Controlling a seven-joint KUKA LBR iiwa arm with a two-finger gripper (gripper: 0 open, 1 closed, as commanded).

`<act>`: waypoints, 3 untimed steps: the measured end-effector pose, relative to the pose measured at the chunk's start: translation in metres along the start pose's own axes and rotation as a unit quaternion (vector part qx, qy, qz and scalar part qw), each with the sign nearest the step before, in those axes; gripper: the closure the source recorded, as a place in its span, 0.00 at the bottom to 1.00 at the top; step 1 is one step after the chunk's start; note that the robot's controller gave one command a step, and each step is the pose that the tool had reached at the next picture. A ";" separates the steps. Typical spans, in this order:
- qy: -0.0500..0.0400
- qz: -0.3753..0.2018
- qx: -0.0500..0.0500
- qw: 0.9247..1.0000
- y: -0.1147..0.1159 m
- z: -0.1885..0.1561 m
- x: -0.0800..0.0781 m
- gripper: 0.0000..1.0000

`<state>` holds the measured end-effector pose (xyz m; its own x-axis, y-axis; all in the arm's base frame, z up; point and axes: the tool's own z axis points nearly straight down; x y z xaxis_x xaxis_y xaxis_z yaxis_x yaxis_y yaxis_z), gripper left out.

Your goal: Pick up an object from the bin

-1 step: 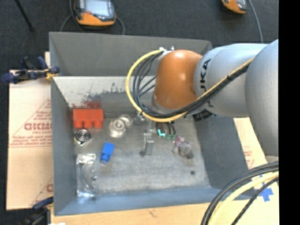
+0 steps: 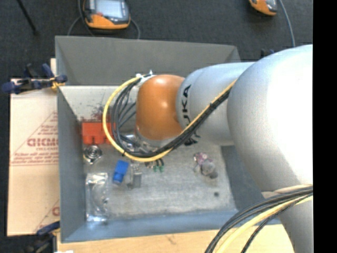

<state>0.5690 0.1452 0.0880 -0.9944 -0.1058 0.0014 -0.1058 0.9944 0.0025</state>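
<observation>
I see the arm (image 2: 253, 104) reaching in over the bin's (image 2: 158, 62) right edge, its orange wrist cover (image 2: 158, 107) tipped down mid-floor. The gripper (image 2: 135, 177) sits low just beside a small blue block (image 2: 120, 171) nearer the left wall; spread or closed, I cannot tell. An orange block (image 2: 92, 132) lies by the left wall
</observation>
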 end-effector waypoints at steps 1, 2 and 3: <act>-0.002 0.005 0.001 1.000 -0.004 -0.003 -0.002 1.00; -0.002 0.005 0.000 1.000 -0.004 -0.003 -0.002 0.00; -0.003 -0.298 0.002 0.955 0.042 0.017 -0.026 0.00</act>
<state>0.5901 0.1898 0.0708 -0.7579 -0.6524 -0.0044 -0.6524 0.7579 -0.0022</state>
